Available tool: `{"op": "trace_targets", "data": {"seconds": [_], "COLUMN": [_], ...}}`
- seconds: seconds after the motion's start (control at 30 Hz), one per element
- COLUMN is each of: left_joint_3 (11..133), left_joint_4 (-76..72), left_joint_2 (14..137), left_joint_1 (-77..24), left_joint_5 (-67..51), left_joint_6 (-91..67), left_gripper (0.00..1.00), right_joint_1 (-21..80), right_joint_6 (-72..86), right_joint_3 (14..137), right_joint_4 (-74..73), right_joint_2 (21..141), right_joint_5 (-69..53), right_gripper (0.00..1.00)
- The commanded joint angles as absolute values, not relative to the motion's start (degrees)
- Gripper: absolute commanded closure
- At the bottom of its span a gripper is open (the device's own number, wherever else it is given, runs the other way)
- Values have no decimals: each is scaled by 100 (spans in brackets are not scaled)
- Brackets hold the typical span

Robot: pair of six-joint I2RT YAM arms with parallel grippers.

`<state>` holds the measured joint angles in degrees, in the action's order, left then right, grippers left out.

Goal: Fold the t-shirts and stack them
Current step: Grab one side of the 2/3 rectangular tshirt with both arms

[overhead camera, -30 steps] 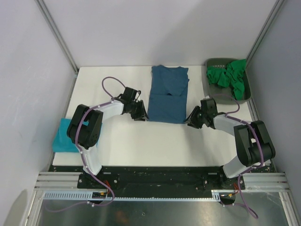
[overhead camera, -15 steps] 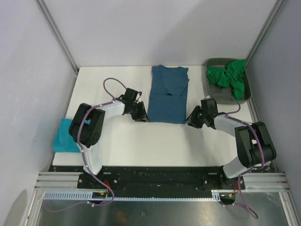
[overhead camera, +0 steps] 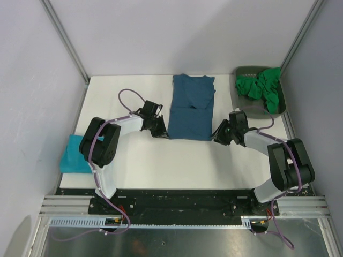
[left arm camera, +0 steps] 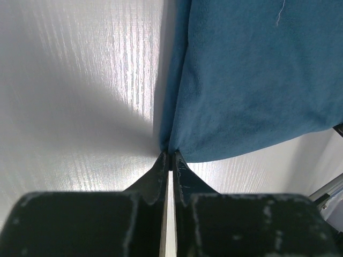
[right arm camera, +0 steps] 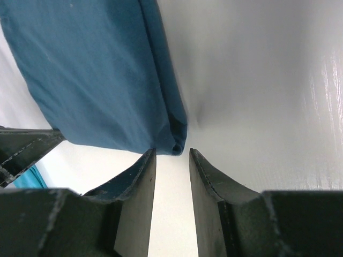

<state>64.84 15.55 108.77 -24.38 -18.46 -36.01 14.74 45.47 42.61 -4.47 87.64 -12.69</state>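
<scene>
Table (overhead camera: 144,160): white, walled on three sides.
Blue shirt (overhead camera: 191,107): folded flat mid-table, between both grippers.
Left gripper (left arm camera: 170,155): clenched at the shirt's near-left corner; whether it pinches cloth is unclear.
Right gripper (right arm camera: 171,152): jaws apart, tips at the near-right corner.
Green shirts (overhead camera: 262,88): heaped in tray (overhead camera: 247,108), far right.
Turquoise shirt (overhead camera: 72,156): left edge.

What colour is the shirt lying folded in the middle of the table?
The shirt is a plain dark steel-blue, with no pattern. It shows best in the top view.
</scene>
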Motion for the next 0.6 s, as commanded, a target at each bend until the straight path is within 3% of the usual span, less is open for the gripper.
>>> {"op": "trace_targets", "data": {"seconds": [0.0, 0.3, 0.57], "left_joint_3": [6520, 6506, 6384], "left_joint_4": [1492, 1489, 1484], "left_joint_2": [10934, 10955, 10918], "left_joint_1": [-2485, -2487, -2534], "left_joint_5": [-1784, -1779, -1721], "left_joint_6": [-3621, -3612, -3639], "left_gripper": [95, 99, 100], "right_joint_1": [1524, 1565, 1617], "right_joint_6": [4632, 4662, 4682], "right_joint_3": [4436, 4438, 4438], "right_joint_4": [-165, -60, -57], "right_joint_2": [9036, 9332, 9342], "right_joint_5": [-1212, -1162, -1094], "right_gripper": [64, 66, 96]}}
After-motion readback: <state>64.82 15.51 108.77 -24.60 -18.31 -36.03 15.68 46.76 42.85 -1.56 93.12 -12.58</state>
